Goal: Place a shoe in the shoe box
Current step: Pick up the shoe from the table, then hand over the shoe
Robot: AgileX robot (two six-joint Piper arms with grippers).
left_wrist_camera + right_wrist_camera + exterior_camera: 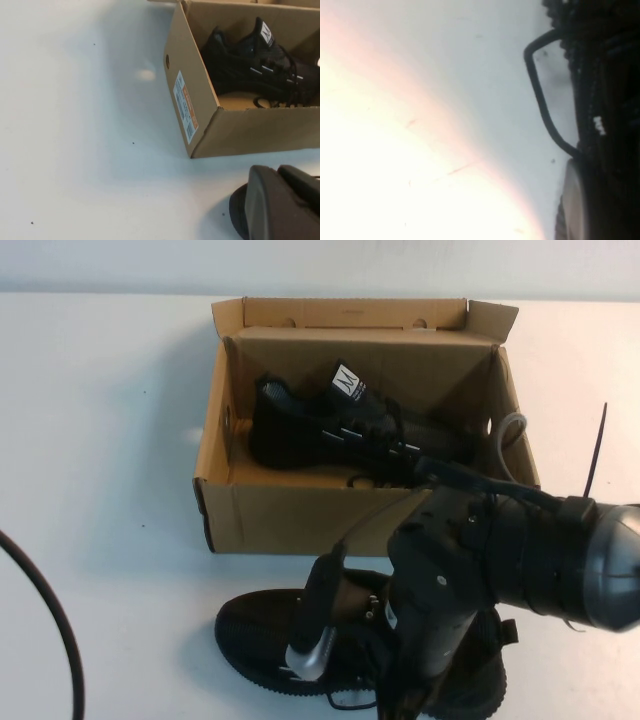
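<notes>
The brown cardboard shoe box (pixel 290 515) stands open at the table's middle, lid flap up at the back. One black sneaker (pixel 320 430) lies inside it, white "M" label up; it also shows in the left wrist view (pixel 250 65). The second black shoe (pixel 260 640) lies on the table in front of the box. My right gripper (pixel 425 660) points down onto this shoe's middle, hidden under its own wrist. In the right wrist view the shoe's side and a lace loop (pixel 605 100) are very close. My left gripper (pixel 282 210) is held up high.
A black cable (pixel 50 620) curves over the table at the left. A thin black strap (pixel 595 455) sticks up right of the box. The box's left wall has a label (pixel 185 105) and a round hole. Bare white table lies left of the box.
</notes>
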